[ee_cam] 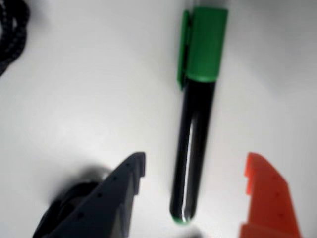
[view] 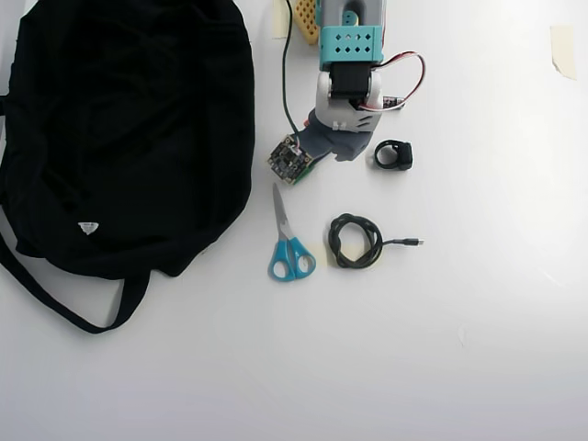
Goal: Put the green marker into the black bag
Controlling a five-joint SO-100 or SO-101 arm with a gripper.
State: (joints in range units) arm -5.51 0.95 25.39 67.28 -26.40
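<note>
Overhead view: white table mostly bare, wide free room lower right. Black bag fills upper left, floppy fabric, strap looping off its lower edge, tiny white tag. Arm top centre, teal and white, covering the marker from above. Blue-handled scissors and coiled black cable just below it. Wrist view: gripper released, dark finger and orange finger apart, green marker lying between them untouched. Glossy black barrel, matte green clipped cap.
</note>
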